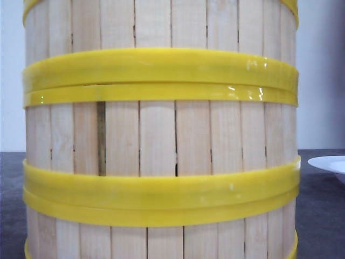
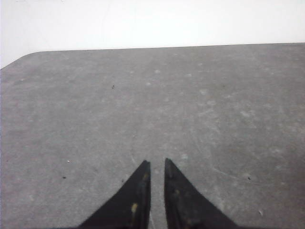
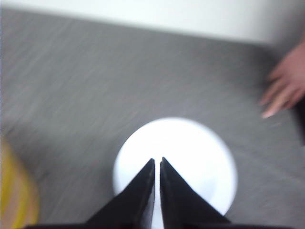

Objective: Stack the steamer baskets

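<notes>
A stack of steamer baskets (image 1: 159, 140) fills the front view, very close to the camera, pale slats with yellow rim bands one above another. An edge of a steamer basket (image 3: 14, 200) also shows in the blurred right wrist view. My left gripper (image 2: 157, 163) hangs over bare grey table, fingers nearly together, nothing between them. Above the white plate (image 3: 190, 157) my right gripper (image 3: 157, 160) has its fingers almost touching and holds nothing. Neither gripper shows in the front view.
The white plate (image 1: 330, 164) lies on the grey table (image 2: 143, 105) to the right of the stack. A person's hand (image 3: 286, 81) rests on the table beyond the plate in the right wrist view. A white wall stands behind the table.
</notes>
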